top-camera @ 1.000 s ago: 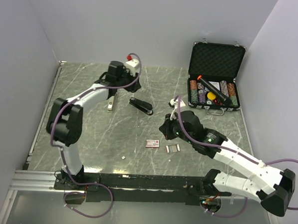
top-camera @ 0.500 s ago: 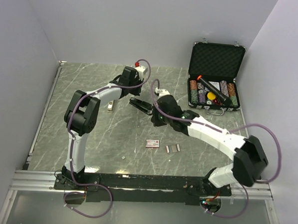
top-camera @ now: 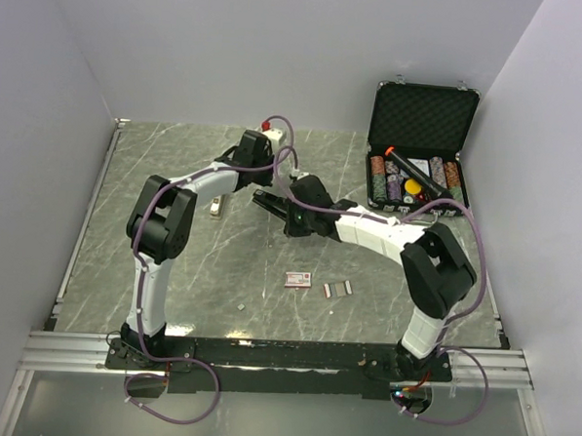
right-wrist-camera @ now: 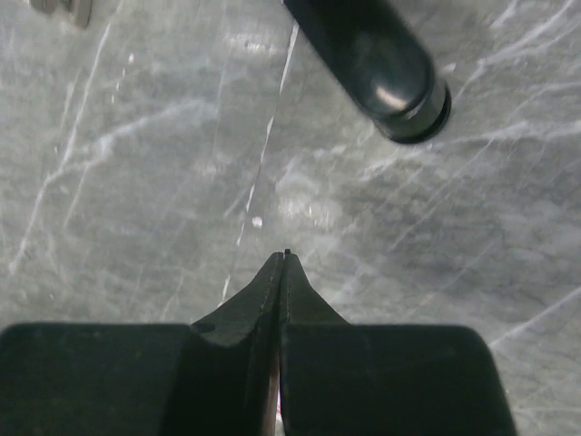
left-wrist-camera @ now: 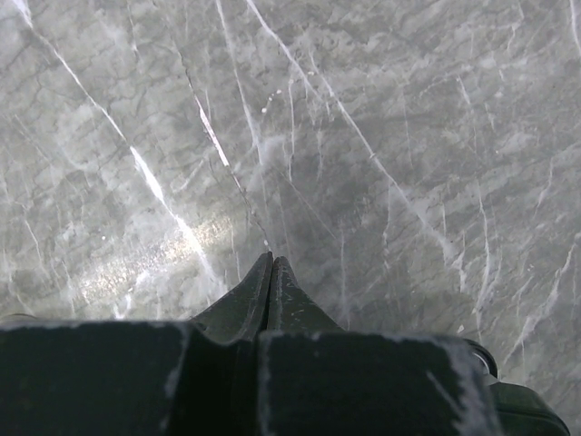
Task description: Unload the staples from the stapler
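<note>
Grey marbled tabletop (top-camera: pixel 172 261) — slim black stapler (top-camera: pixel 269 199), half-hidden

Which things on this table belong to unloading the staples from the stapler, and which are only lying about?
For the job:
- stapler
- staples, loose on the table

Lying about:
- red-and-white box
- open black case
- small white object

The grey marbled worktop (top-camera: pixel 172 261) carries the black stapler (top-camera: pixel 269 202) near its centre.

- Left of the stapler: a small pale object (top-camera: pixel 216 208).
- Nearer the arm bases than the stapler: a red-and-white flat box (top-camera: pixel 299 279).
- Nearer and further right: the staples (top-camera: pixel 337 290).
- Far right of the stapler: an open black case (top-camera: pixel 423 118).
</note>
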Controlling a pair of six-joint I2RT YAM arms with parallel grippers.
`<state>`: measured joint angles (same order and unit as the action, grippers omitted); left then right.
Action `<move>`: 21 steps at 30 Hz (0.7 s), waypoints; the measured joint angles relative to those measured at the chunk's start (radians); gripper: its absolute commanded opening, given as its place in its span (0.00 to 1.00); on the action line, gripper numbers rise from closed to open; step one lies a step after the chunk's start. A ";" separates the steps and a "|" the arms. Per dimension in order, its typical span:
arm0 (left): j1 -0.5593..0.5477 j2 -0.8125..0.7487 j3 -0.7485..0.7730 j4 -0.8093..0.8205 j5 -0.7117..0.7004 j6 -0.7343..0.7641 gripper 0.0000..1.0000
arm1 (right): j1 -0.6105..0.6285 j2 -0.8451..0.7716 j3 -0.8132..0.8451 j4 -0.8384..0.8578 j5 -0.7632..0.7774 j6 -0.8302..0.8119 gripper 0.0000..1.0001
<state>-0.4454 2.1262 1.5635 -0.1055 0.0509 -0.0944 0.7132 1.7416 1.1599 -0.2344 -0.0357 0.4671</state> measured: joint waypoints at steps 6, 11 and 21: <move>-0.001 0.028 0.001 -0.022 0.001 0.000 0.01 | -0.027 0.042 0.068 0.002 0.000 0.016 0.00; -0.001 0.058 0.002 -0.052 0.003 0.001 0.01 | -0.040 0.087 0.131 0.006 0.004 0.031 0.00; -0.001 0.054 -0.007 -0.064 0.005 -0.016 0.01 | -0.062 0.137 0.138 -0.014 0.042 0.057 0.00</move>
<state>-0.4465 2.1799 1.5566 -0.1696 0.0563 -0.1104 0.6514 1.8786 1.2980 -0.2481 0.0059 0.5240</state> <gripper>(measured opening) 0.014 0.008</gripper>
